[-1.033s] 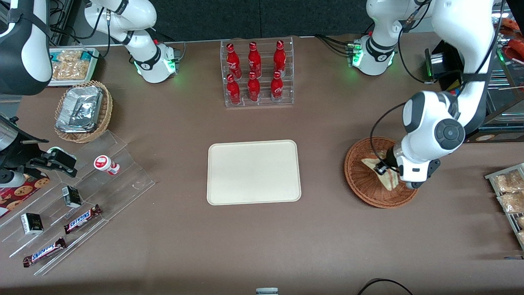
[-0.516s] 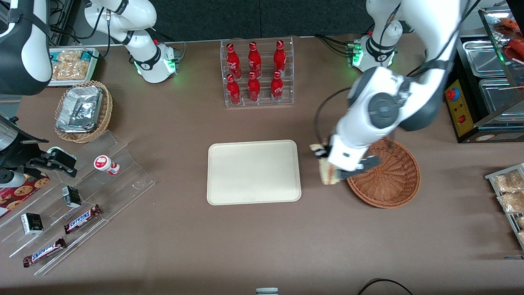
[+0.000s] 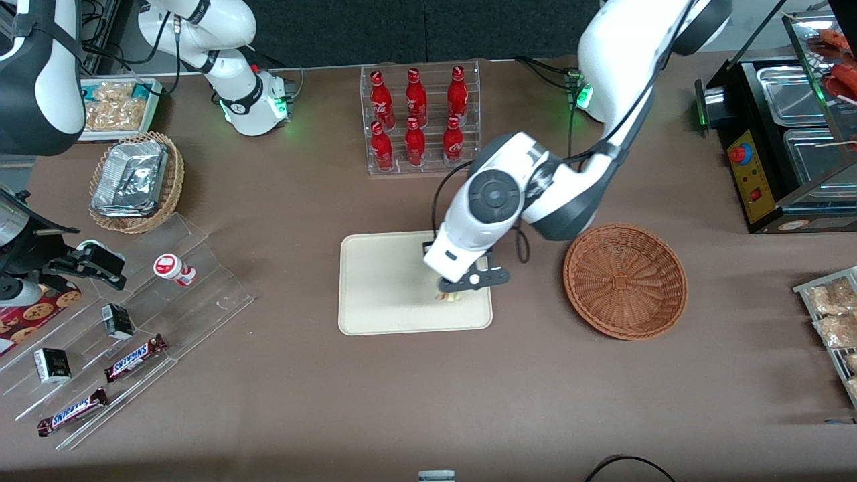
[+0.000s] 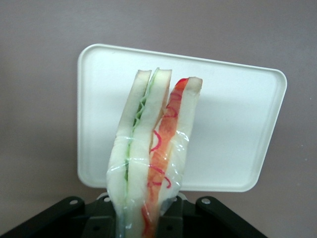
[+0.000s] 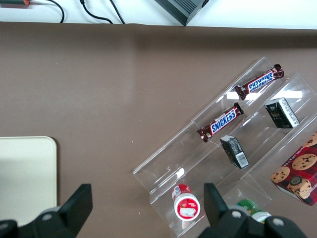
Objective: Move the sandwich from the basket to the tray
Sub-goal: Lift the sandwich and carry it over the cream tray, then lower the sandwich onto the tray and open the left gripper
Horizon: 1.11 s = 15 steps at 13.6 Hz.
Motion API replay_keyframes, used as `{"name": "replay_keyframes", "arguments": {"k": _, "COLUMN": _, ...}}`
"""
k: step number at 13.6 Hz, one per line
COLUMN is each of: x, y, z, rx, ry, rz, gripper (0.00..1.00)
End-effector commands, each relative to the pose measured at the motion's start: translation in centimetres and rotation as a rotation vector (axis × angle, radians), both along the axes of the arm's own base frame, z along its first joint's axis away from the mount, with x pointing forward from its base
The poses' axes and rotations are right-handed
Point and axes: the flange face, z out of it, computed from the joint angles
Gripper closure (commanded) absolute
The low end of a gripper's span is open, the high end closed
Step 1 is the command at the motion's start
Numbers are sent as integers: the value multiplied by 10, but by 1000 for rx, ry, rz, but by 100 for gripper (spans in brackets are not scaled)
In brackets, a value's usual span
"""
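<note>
My left gripper (image 3: pixel 450 292) is shut on the clear-wrapped sandwich (image 4: pixel 153 148) and holds it above the cream tray (image 3: pixel 381 281), over the tray's end nearest the basket. In the front view only a small tip of the sandwich (image 3: pixel 449 296) shows under the wrist. In the left wrist view the wedge of white bread with green and red-orange layers stands between the jaws with the tray (image 4: pixel 233 129) below it. The reddish-brown wicker basket (image 3: pixel 625 280) sits beside the tray toward the working arm's end, with nothing in it.
A clear rack of red bottles (image 3: pixel 420 119) stands farther from the camera than the tray. Stepped acrylic shelves with candy bars (image 3: pixel 134 355) and a tan basket of foil packets (image 3: pixel 136 179) lie toward the parked arm's end. Bagged snacks (image 3: pixel 832 314) lie at the working arm's end.
My gripper lifted the sandwich out of the basket and carried it sideways from the basket to above the tray. The basket now holds nothing.
</note>
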Motion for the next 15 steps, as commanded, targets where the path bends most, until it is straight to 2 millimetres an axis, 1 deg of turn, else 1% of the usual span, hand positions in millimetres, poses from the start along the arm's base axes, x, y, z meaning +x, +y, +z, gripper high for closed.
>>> {"name": "replay_keyframes", "arguments": {"k": 1, "x": 0, "y": -38, "z": -32, "rx": 3, "ry": -61, "rz": -37, "gripper": 87}}
{"name": "replay_keyframes", "arguments": {"k": 3, "x": -4, "y": -57, "z": -59, "rx": -6, "ry": -65, "rz": 3, "gripper": 87}}
{"name": "replay_keyframes", "arguments": {"k": 4, "x": -3, "y": -63, "z": -72, "rx": 11, "ry": -77, "rz": 5, "gripper": 86}}
{"name": "replay_keyframes", "arguments": {"k": 5, "x": -8, "y": -73, "z": -85, "rx": 38, "ry": -95, "rz": -3, "gripper": 86}}
{"name": "replay_keyframes", "arguments": {"k": 7, "x": -15, "y": -82, "z": -114, "rx": 84, "ry": -112, "rz": 16, "gripper": 86}}
{"name": "replay_keyframes", "arguments": {"k": 9, "x": -20, "y": -86, "z": -135, "rx": 103, "ry": -111, "rz": 34, "gripper": 83}}
{"name": "replay_keyframes", "arguments": {"k": 11, "x": -25, "y": -90, "z": -150, "rx": 112, "ry": -112, "rz": 46, "gripper": 82}}
{"name": "replay_keyframes", "arguments": {"k": 12, "x": -26, "y": -91, "z": -156, "rx": 114, "ry": -109, "rz": 45, "gripper": 80}}
{"name": "replay_keyframes", "arguments": {"k": 13, "x": -27, "y": -92, "z": -158, "rx": 112, "ry": -112, "rz": 44, "gripper": 74}}
{"name": "replay_keyframes", "arguments": {"k": 14, "x": -28, "y": -93, "z": -159, "rx": 113, "ry": -111, "rz": 44, "gripper": 58}}
{"name": "replay_keyframes", "arguments": {"k": 15, "x": -29, "y": -92, "z": -160, "rx": 114, "ry": -110, "rz": 45, "gripper": 43}}
